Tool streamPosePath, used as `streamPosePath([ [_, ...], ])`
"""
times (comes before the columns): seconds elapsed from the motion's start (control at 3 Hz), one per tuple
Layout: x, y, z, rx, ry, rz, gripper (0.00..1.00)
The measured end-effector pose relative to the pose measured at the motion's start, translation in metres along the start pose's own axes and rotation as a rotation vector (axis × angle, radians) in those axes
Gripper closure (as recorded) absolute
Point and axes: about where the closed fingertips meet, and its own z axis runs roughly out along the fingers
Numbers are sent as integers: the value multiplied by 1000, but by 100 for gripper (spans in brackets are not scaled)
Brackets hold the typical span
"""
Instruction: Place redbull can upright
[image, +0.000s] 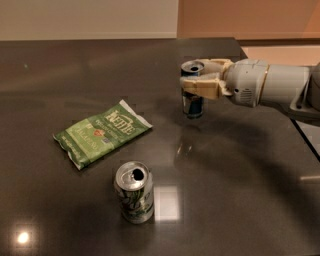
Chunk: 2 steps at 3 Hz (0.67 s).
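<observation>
The redbull can (193, 106), slim and blue and silver, stands upright on the dark table (240, 190) right of centre, its open top showing. My gripper (200, 76) reaches in from the right and is shut on the can's upper part. One beige finger (200, 87) crosses the front of the can and the other lies behind it by the rim. The can's base looks to be touching the tabletop.
A green chip bag (101, 133) lies flat to the left of centre. A wider silver-and-green soda can (134, 192) stands upright at the front. The table's right edge (305, 140) runs under my arm.
</observation>
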Motion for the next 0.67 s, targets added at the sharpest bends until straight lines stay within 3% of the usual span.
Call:
streamPosePath([
  [0.67,21,-1,1,-68,-89,18,100],
])
